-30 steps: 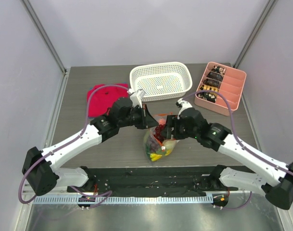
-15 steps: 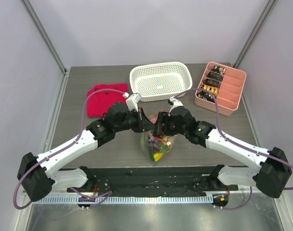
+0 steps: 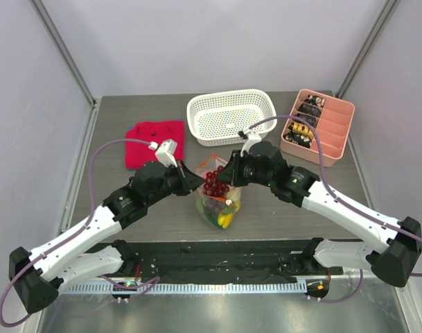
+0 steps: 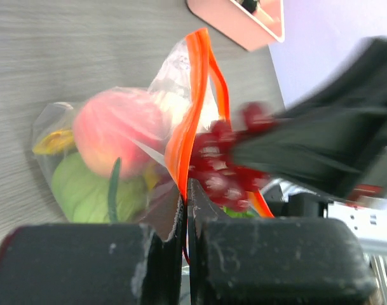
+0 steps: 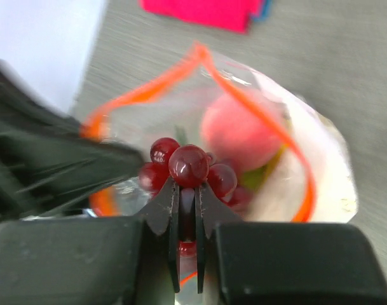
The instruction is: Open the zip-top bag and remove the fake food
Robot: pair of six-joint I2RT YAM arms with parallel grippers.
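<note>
Overhead, one red cloth (image 3: 154,142), one white basket (image 3: 228,95) and one pink tray (image 3: 337,142) line the far side of the table (image 3: 127,179), and the left gripper (image 3: 190,182) and right gripper (image 3: 223,177) meet over the single zip-top bag (image 3: 217,205) standing at centre. Only the left wrist view shows that gripper clamped shut on the bag's orange zipper strip (image 4: 196,76). Only the right wrist view shows jaws nearly closed, pinching one bunch of dark red grapes (image 5: 188,164) above one pink fruit (image 5: 241,133) inside.

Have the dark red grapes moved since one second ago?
Yes. Held by the right end effector, the grapes shifted left in the top view, from below the basket's middle toward its left end.
</note>
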